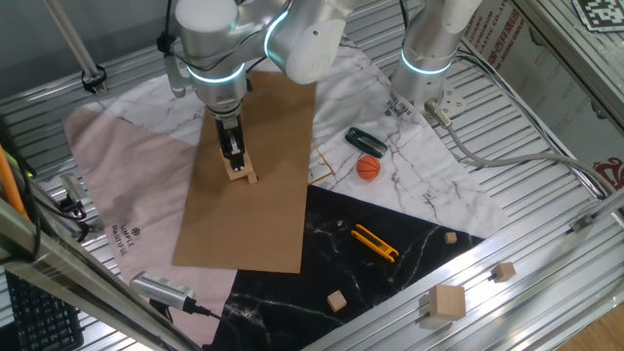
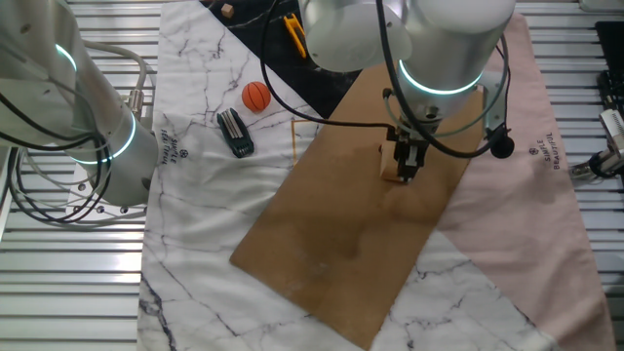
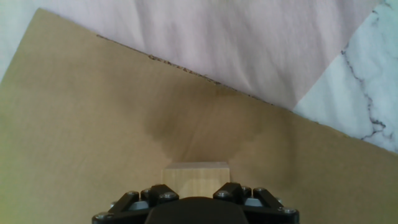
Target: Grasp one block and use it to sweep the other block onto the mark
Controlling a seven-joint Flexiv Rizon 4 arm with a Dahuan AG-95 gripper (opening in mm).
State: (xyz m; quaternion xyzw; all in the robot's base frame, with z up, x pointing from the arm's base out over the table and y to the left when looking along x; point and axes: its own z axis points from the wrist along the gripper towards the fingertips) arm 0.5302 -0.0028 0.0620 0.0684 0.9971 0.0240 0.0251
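My gripper (image 1: 233, 156) points down over the brown cardboard sheet (image 1: 263, 195), its jaws closed on the larger tan wooden block (image 1: 238, 172). The block sits at the sheet's surface. In the other fixed view the gripper (image 2: 407, 168) covers most of the block (image 2: 392, 166). In the hand view the block (image 3: 196, 176) shows between the two black fingers (image 3: 163, 194). A small tan bit (image 1: 253, 178) lies against the block's edge, and I cannot tell if it is the tiny cube. The dark mark is not visible in any view.
An orange ball (image 1: 368, 168), a black tool (image 1: 366, 141) and a yellow cutter (image 1: 375, 242) lie right of the sheet. Loose wooden blocks (image 1: 336, 300) (image 1: 448, 302) sit at the front right. A second arm (image 1: 429, 49) stands at the back. Pink cloth (image 3: 249, 43) borders the sheet.
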